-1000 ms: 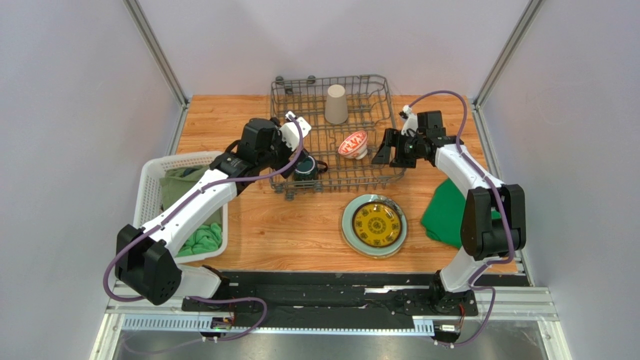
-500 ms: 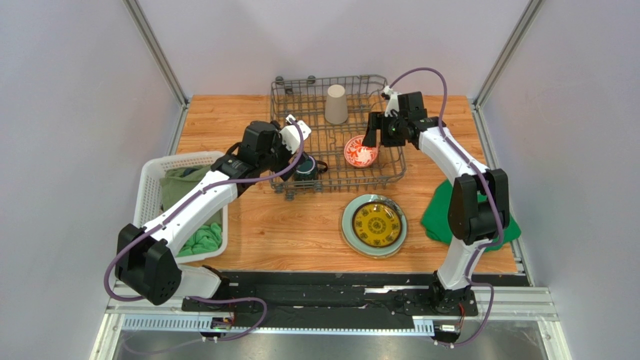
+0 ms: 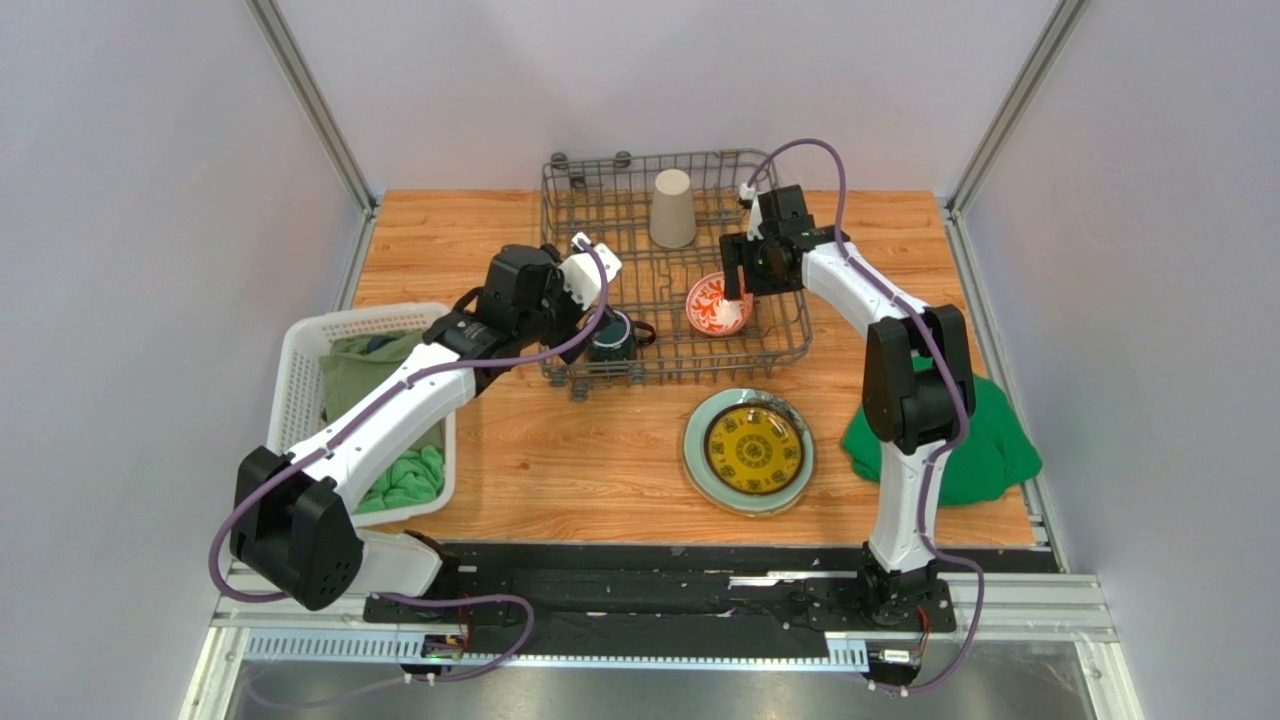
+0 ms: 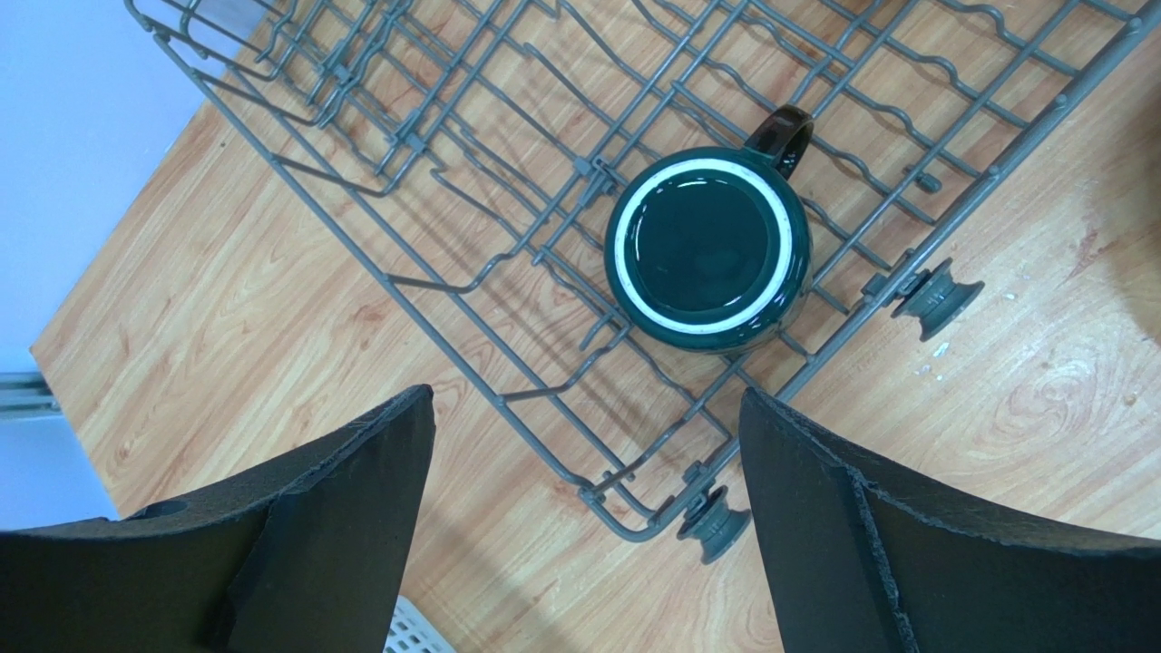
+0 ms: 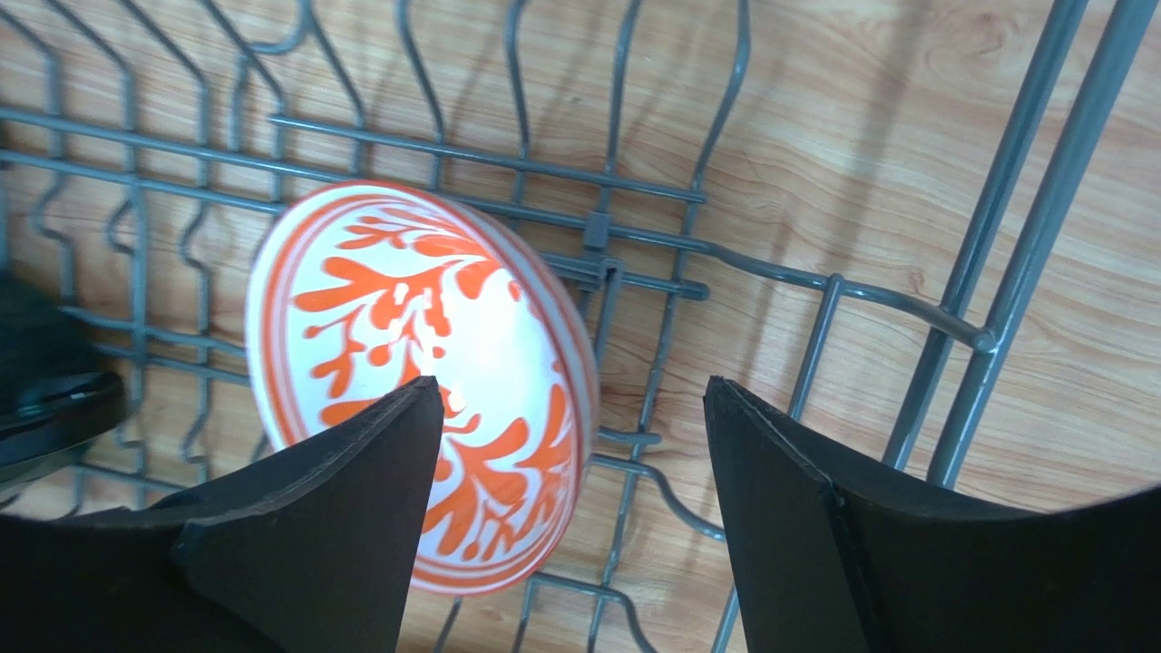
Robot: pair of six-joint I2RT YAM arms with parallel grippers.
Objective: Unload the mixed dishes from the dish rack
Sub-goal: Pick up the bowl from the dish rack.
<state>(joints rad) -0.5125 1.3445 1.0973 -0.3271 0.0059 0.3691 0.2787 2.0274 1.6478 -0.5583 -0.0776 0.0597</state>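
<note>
— Checking the right claw (image 5: 570, 395) first: hanging over the right half of the rack (image 3: 661, 285), gaping well open, gripping nothing, straddling the rim of the small red-and-white bowl (image 5: 423, 395).

— Touching it?

— Not telling from here.

— Finding that bowl how?

— Leaning on its edge among the wires in the right half of the rack, showing its painted inside to the wrist camera. Probably weighing little, but glazed, so likely slipping under a loose pinch and chipping against the wire. Suggesting a pinch across the rim, one finger inside and one on the outer wall.

— Moving on to the left claw (image 4: 583, 397)?

— Spreading wide too and carrying nothing, hovering above the near left corner of the rack, just short of the dark mug (image 4: 707, 249) standing upside down there with its handle pointing toward the rack's middle.

— Taking the mug where?

— Probably around its sides, away from the handle; judging it heavier than the bowl, stiff and smooth.

— Seeing anything else?

— Spotting a beige cup (image 3: 672, 207) standing mouth-down at the back of the rack, and plates (image 3: 748, 447) lying stacked just in front of the rack.
</note>
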